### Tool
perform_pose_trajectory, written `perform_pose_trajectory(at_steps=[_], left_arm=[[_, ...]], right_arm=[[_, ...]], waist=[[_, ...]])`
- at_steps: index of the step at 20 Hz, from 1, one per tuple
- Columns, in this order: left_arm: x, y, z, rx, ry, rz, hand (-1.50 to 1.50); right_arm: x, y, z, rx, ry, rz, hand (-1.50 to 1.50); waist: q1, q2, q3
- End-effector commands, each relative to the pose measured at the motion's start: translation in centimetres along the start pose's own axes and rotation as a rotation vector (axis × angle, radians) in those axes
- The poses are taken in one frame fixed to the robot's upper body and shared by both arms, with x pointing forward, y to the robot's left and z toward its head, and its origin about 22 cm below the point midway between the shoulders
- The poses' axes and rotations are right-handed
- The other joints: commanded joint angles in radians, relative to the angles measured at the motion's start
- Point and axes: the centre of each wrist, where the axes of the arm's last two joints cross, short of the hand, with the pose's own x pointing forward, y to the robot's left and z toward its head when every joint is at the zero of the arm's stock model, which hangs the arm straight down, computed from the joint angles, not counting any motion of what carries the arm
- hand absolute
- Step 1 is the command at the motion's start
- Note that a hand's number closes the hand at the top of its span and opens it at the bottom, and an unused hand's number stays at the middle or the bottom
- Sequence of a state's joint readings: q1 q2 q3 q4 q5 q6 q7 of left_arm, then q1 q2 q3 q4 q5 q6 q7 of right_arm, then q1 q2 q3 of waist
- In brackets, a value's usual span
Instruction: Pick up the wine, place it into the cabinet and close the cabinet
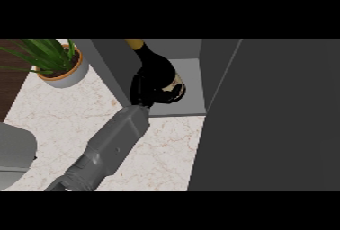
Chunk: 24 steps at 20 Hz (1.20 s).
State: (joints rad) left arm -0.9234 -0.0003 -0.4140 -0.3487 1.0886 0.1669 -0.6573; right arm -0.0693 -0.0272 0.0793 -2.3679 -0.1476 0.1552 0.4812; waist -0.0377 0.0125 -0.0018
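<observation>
Fingers [136,88] of the left hand [143,93] were curled round the lower body of the wine bottle [158,67], holding it. The black hand covered much of the bottle's base end. A pale label [178,88] showed just right of the hand. The bottle was dark, and its gold foil neck [135,43] pointed toward the view's top, so it was tilted in the frame. The bottle and hand sat inside the cabinet opening [190,74], over its light grey inner floor. Could not tell if the bottle touched that floor or was held above it.

The grey forearm [109,143] ran from the hand down-left to the view's lower edge, crossing the cabinet's front lip. The cabinet's left wall [109,67] was just beside the hand. The cabinet door [279,117] stood open, a big dark panel filling the right side of the view.

The table [63,117] was pale marble, visible left of and below the cabinet. A potted plant [63,72] with green leaves in a white pot with an orange rim stood on the table at upper left, well apart from the hand. A dark wood strip [9,90] ran along the far left. A pale grey rounded shape [15,152] was at the left edge; could not tell what it was.
</observation>
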Motion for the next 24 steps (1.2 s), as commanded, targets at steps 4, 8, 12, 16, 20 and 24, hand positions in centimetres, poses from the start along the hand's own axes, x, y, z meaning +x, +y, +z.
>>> perform_pose_trajectory(at_steps=[4, 8, 12, 16, 20, 24], left_arm=[[2.4, -1.8, -2.5, 0.008, 0.008, -0.006, 1.5], [3.6, -2.6, -3.6, 0.028, 0.038, -0.05, 1.5], [3.7, -2.7, -3.8, 0.023, 0.066, -0.046, 1.5], [2.7, -2.2, -2.8, 0.052, 0.003, -0.025, 1.5], [2.4, -1.7, -2.6, 0.078, 0.026, -0.01, 1.5], [1.0, 0.0, -1.6, 0.064, 0.065, -0.027, 1.5]], right_arm=[[0.3, -0.2, 0.1, 0.02, -0.012, -0.014, -1.5], [0.2, -0.1, -0.5, 0.024, -0.024, 0.007, -1.5], [-0.7, -0.1, -1.1, 0.034, 0.0, 0.007, -1.5], [-1.0, 0.4, -2.0, 0.065, -0.015, -0.026, -1.5], [-1.3, 0.3, -1.5, 0.063, -0.024, -0.018, -1.5], [-1.6, 0.6, -1.1, 0.068, -0.043, -0.032, -1.5]], waist=[[-0.007, 0.0, 0.001], [-0.033, 0.012, 0.001], [-0.032, 0.014, 0.001], [-0.062, 0.018, 0.0], [-0.066, 0.018, 0.001], [-0.074, 0.02, 0.001]])
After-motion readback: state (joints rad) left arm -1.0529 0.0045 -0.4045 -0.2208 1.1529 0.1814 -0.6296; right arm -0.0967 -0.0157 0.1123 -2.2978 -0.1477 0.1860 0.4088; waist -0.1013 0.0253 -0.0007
